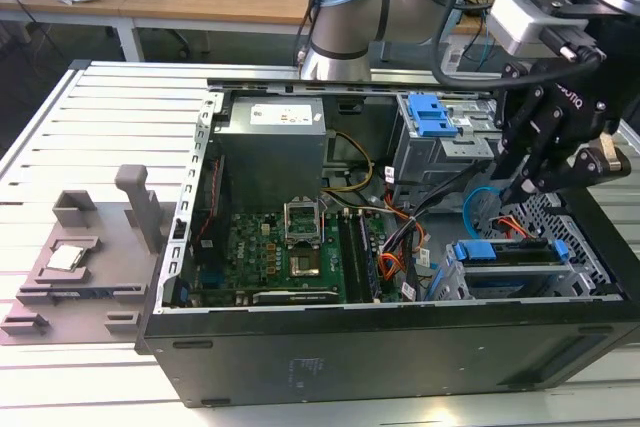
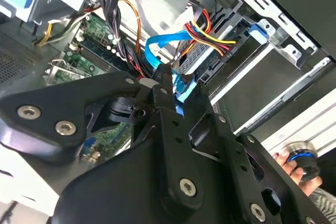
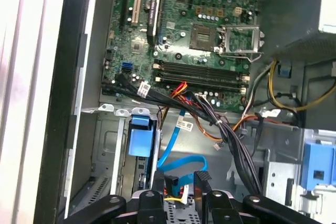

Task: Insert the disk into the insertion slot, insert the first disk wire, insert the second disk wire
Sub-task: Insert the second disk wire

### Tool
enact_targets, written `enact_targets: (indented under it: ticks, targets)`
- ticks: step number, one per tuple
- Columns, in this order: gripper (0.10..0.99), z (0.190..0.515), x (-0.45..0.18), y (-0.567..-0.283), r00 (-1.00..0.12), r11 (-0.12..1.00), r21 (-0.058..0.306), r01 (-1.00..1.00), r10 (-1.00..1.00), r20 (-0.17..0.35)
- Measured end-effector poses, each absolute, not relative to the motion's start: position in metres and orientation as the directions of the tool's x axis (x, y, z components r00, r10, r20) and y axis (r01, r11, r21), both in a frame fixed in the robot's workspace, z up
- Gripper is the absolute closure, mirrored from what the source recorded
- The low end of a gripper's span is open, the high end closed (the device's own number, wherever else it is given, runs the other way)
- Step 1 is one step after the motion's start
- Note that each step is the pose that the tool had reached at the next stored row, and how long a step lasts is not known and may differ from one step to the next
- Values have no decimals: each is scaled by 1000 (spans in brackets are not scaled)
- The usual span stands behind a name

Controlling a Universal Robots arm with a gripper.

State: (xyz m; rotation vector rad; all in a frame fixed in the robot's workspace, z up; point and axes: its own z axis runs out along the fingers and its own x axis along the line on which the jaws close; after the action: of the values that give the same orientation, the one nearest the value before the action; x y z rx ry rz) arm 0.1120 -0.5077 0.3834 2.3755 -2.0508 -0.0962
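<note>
Hovering over the open computer case on the slatted surface, the black gripper hangs above the drive cage at the exterior view's right. The disk, in its blue frame, lies seated flat in the low slot of that perforated cage, just below the gripper. A blue wire loops up beside them.

In the second wrist view, the gripper is open around the blue wire, near its end, close to the disk's edge. A bundle of coloured wires ends at a black plug against that edge. A person's hand shows beside the case.

In the first wrist view, the blue wire runs from near the green circuit board down to the gripper.
</note>
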Motion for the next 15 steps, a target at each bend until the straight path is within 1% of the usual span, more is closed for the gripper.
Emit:
enact_targets:
  ticks: [4, 9, 10, 12, 14, 15]
  targets:
    - [725, 380, 112, -508, 204, -206, 42, -978, -978, -43]
    - [725, 380, 112, -508, 209, -211, 43, -977, -977, -39]
    - [741, 380, 112, -508, 209, -211, 43, -977, -977, -39]
    - [871, 380, 112, -508, 210, -211, 43, -977, -977, -38]
    - [980, 380, 112, -508, 210, -212, 43, -976, -977, -38]
    - [980, 380, 112, -508, 211, -212, 43, -976, -977, -37]
